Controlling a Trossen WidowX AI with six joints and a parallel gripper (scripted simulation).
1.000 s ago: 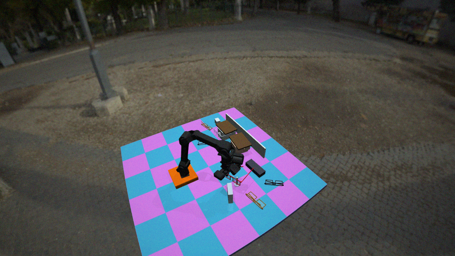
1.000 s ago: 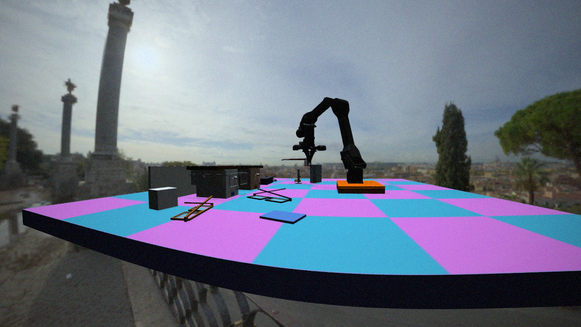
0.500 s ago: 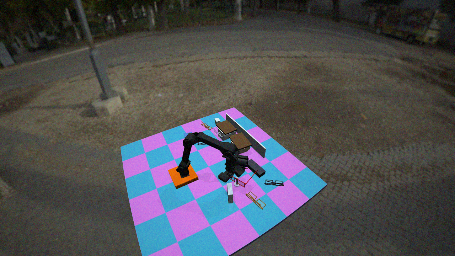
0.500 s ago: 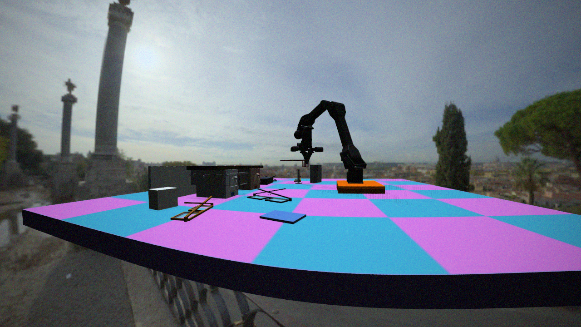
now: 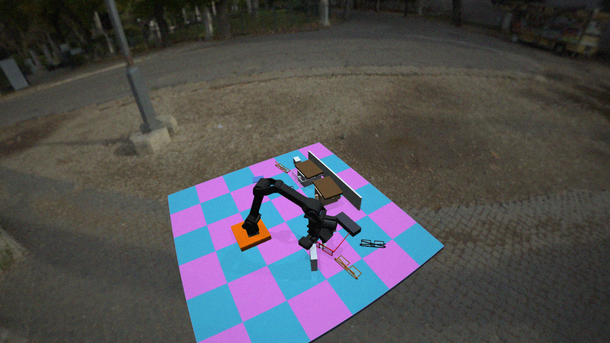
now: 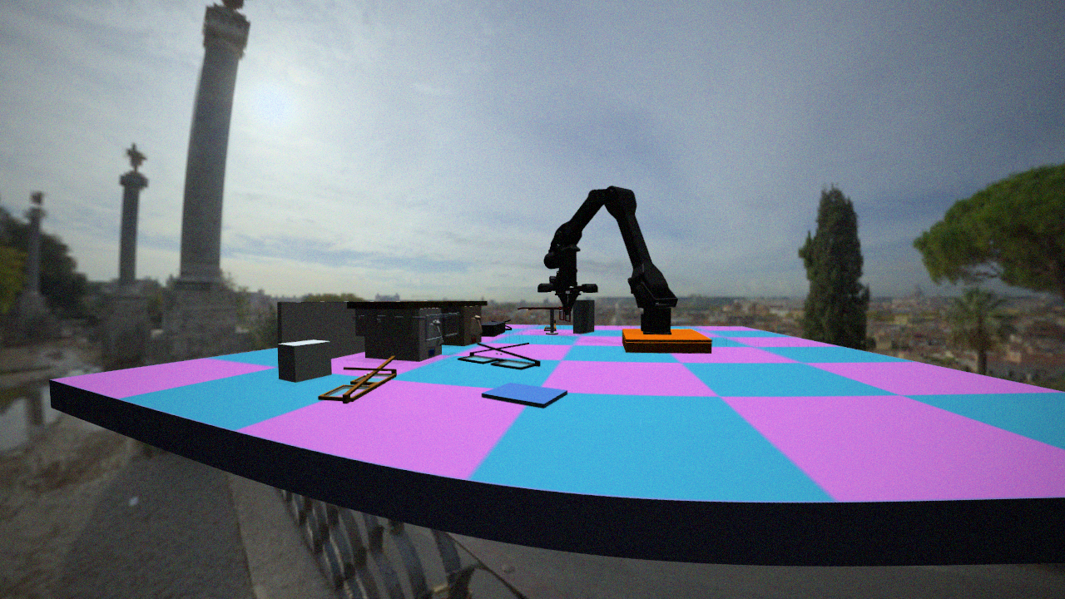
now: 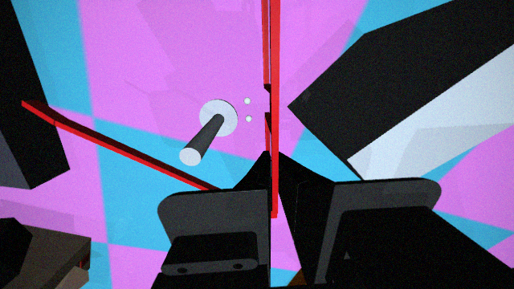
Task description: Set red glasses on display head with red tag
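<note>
My gripper (image 5: 320, 242) (image 6: 567, 314) (image 7: 270, 156) is shut on the front frame of the red glasses (image 5: 341, 242) (image 6: 537, 307) (image 7: 275, 88). The glasses are held in the air above the mat; one open temple reaches left in the wrist view, the other is out of that view. Two pale dots show beside the bridge. The red-tag head (image 5: 327, 188) (image 6: 470, 326) (image 7: 60, 242) has a brown flat top; a sliver of red shows on it at lower left in the wrist view. The other head (image 5: 309, 168) (image 6: 402, 334) is grey with a blue tag. The gripper is well away from both.
A thin post on a round base (image 7: 218, 105) (image 6: 552, 331) stands below the glasses. A white block (image 5: 313, 257) (image 7: 401, 132) and a dark box (image 5: 347, 222) stand either side. Black glasses (image 5: 361, 243) and brown glasses (image 5: 346, 268) lie nearby. A low wall (image 5: 337, 179) runs behind the heads.
</note>
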